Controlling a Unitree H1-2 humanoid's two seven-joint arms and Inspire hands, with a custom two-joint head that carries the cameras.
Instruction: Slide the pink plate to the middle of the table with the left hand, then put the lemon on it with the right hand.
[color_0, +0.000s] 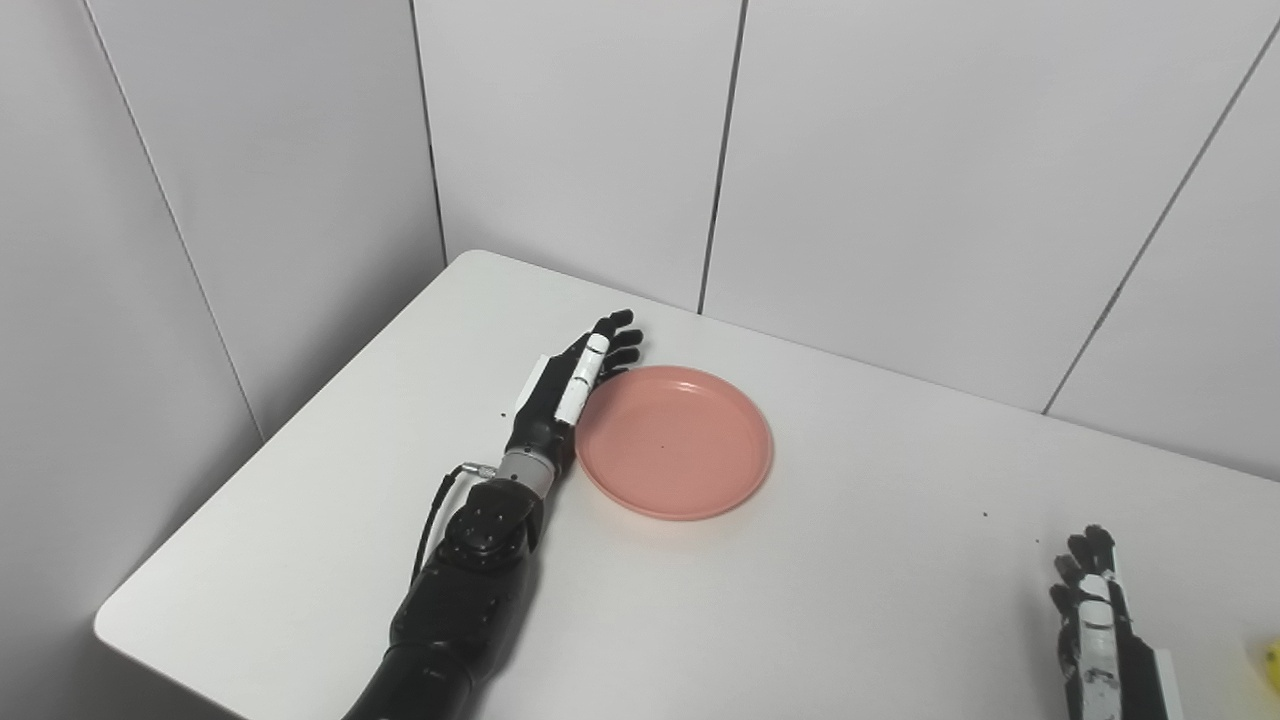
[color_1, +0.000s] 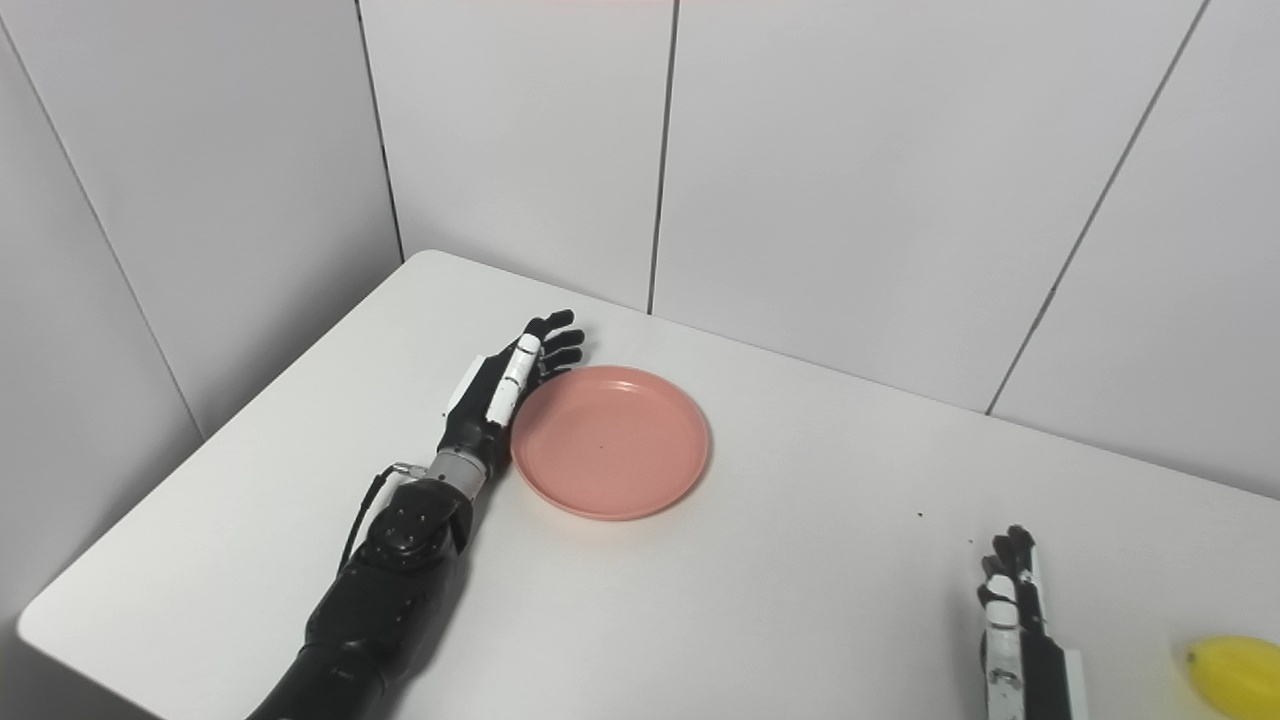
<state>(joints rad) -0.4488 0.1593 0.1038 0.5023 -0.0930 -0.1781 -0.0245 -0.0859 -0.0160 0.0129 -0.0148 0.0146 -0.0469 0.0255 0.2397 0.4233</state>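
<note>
An empty pink plate (color_0: 675, 442) lies on the white table (color_0: 820, 600), left of its middle. My left hand (color_0: 575, 382) rests open on its edge against the plate's left rim, fingers stretched along the rim toward the back wall. At the lower right, my right hand (color_1: 1015, 625) stands open with fingers pointing up, holding nothing. The yellow lemon (color_1: 1238, 673) sits on the table just right of that hand, near the picture's right edge; in the left eye view only a sliver of the lemon (color_0: 1272, 665) shows.
White wall panels (color_0: 900, 180) close the table in along its back and left sides. The table's left front corner (color_0: 110, 625) is rounded. A few tiny dark specks dot the tabletop.
</note>
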